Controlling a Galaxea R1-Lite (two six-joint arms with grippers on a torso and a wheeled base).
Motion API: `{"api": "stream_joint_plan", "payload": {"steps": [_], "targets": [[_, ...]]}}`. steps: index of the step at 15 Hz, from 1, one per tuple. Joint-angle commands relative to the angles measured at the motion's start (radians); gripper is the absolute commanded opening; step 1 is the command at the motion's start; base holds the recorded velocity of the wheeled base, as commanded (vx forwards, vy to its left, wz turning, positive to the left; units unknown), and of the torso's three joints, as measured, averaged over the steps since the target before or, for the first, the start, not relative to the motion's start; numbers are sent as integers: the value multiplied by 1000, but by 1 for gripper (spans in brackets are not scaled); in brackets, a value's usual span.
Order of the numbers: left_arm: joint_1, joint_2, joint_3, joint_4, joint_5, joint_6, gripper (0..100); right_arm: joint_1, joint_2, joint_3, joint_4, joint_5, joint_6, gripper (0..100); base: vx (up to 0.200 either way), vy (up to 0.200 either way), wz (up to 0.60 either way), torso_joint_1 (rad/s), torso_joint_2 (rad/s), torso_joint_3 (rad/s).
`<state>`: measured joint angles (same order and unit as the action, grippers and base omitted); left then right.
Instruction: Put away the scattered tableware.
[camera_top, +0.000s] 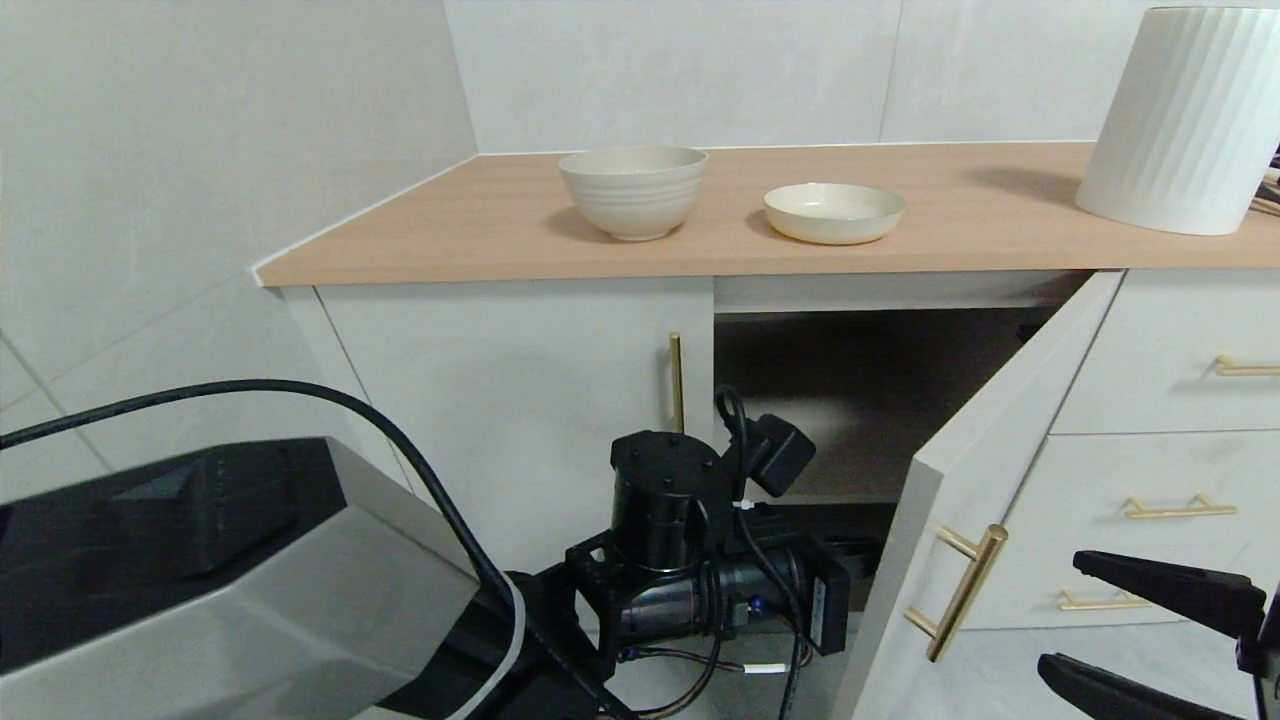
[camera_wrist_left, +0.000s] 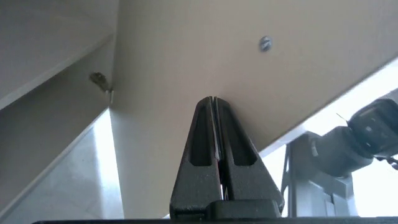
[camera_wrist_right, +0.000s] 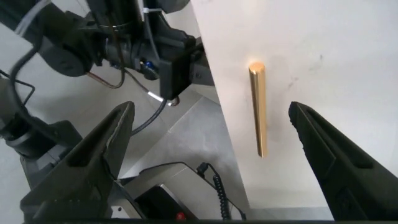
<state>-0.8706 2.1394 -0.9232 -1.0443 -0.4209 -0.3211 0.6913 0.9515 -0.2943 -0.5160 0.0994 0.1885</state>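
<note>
Head view: ribbed cream bowl (camera_top: 634, 190) at 12 o'clock, smooth shallow dish (camera_top: 834, 211) at its 3 o'clock, both on wood-grain countertop (camera_top: 460, 235); right gripper (camera_top: 1060, 611), 4 o'clock, jaws apart. Left wrist view: left gripper (camera_wrist_left: 213, 99) jaws pressed together. Right wrist view: round brass handle (camera_wrist_right: 259, 109).

A deep cream ceramic bowl (camera_top: 633, 190), ribbed around its outer wall, stood upright on the light wooden countertop (camera_top: 450, 235), toward its left end. A shallow cream ceramic dish (camera_top: 834, 211) sat upright on the same surface to the bowl's right, near it but not touching.
</note>
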Motion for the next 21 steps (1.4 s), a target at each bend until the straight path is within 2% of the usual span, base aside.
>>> {"api": "stream_joint_plan", "payload": {"steps": [1, 3, 6, 12, 16, 19, 20, 21], "targets": [[1, -16, -3, 13, 1, -1, 0, -1, -16, -8, 4, -1, 0, 100, 0, 0, 0, 0, 0, 0], [-4, -39, -16, 67, 1, -1, 0, 1, -31, -17, 14, 0, -1, 100, -200, 0, 0, 5, 2, 2], [-14, -21, -46, 82, 14, -1, 0, -1, -74, -46, 16, -1, -1, 100, -200, 0, 0, 9, 1, -2], [-39, 30, -155, 148, 28, -1, 0, -3, -128, -112, 74, -1, -1, 100, 0, 0, 0, 0, 0, 0], [-74, 48, -229, 193, 42, -1, 0, -3, -138, -166, 93, -1, -1, 100, 0, 0, 0, 0, 0, 0], [-151, 60, -296, 225, 73, -1, 0, -3, -131, -232, 94, 0, 2, 100, 0, 0, 0, 0, 0, 0], [-215, 60, -315, 228, 79, 0, 0, -3, -129, -244, 94, 0, 2, 100, 0, 0, 0, 0, 0, 0], [-252, 57, -319, 222, 80, -1, 0, -3, -132, -244, 94, 0, 2, 100, 0, 0, 0, 0, 0, 0]]}}
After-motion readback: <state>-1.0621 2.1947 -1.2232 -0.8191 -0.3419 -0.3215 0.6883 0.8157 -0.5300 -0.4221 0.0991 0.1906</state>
